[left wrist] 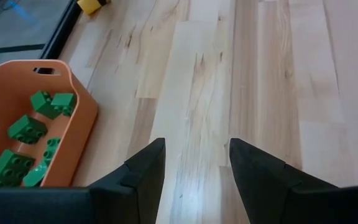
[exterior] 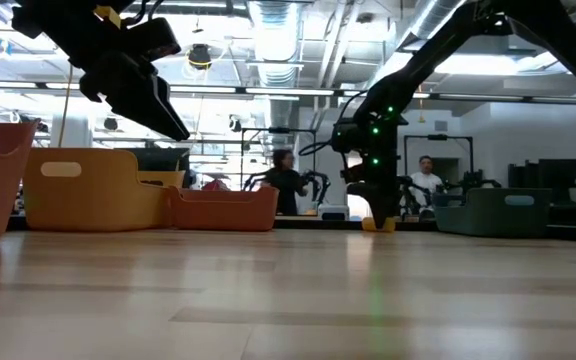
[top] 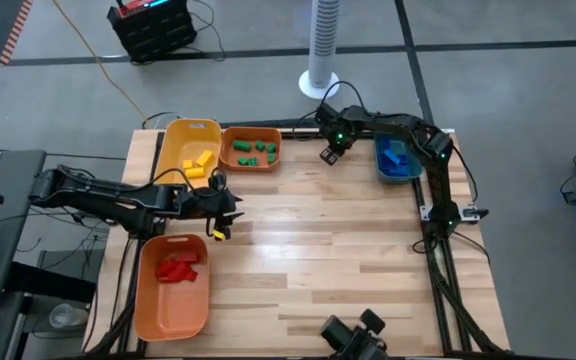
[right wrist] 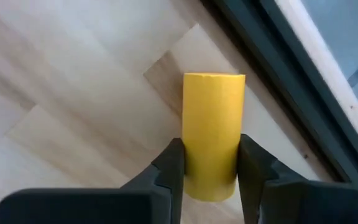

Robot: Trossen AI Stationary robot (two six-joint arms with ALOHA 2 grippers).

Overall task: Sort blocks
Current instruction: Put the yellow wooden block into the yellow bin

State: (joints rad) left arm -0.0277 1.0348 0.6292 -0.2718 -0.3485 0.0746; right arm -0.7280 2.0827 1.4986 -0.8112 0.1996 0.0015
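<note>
Pinching a yellow block (right wrist: 211, 134) against the pale wooden table (top: 318, 260) at upper centre, the right gripper (right wrist: 209, 163) is clamping it. Centre left, the left gripper (left wrist: 194, 165) is hovering, fingers apart, empty. Two people are standing in the room behind.

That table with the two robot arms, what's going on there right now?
The arms are sorting toy blocks into bins by colour. The right gripper has closed on a yellow block near the table's far edge, between the green-filled bin and the teal bin. The left gripper hovers open and empty over bare table.
</note>
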